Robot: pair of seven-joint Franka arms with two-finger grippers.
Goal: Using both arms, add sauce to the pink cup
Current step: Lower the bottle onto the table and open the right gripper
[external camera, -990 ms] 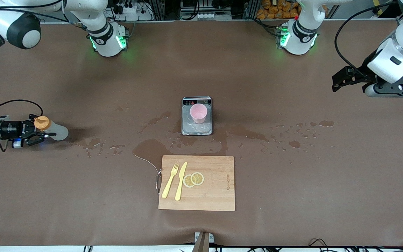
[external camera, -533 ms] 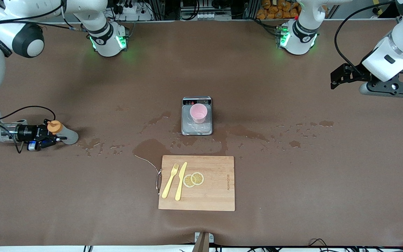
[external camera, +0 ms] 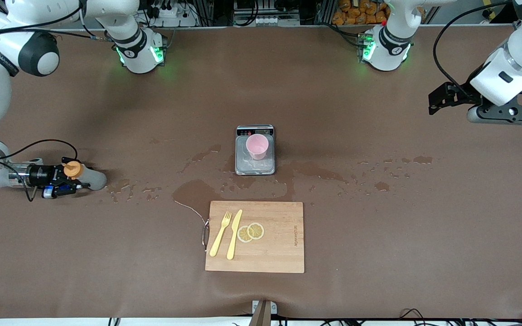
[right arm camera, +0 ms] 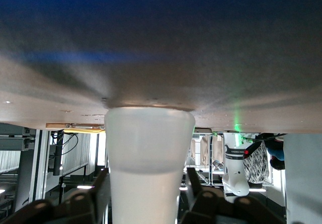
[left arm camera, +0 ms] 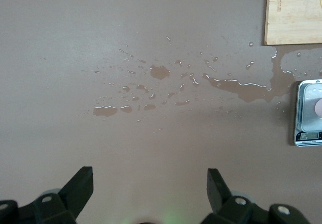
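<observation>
The worry from where I stand is the sauce bottle (external camera: 85,176): the right gripper (external camera: 68,179) is letting go of it up near the orange cap (external camera: 72,170), at the right arm's end of the table, and the bottle stands upright on the brown table (external camera: 379,235). If a grip is too tight on a soft squeeze bottle, I'd guess sauce could spurt out long before it reaches the cup; too loose, and the slick plastic could twist or slide between the fingers during the carry. The right wrist view shows the pale body (right arm camera: 149,163) filling the space between the black fingers (right arm camera: 200,204), so the bottle looks centred, though I can't see the nozzle there. The pink cup (external camera: 257,146) stands upright on the little scale (external camera: 254,168) mid-table, well apart from the bottle, and a clumsy pour could knock so light a cup off the plate. The cloth around the scale is already wet with puddles (external camera: 195,192). The left gripper (left arm camera: 150,183) waits in the air over its own end of the table, fingers spread wide and empty, far from both cup and bottle.
</observation>
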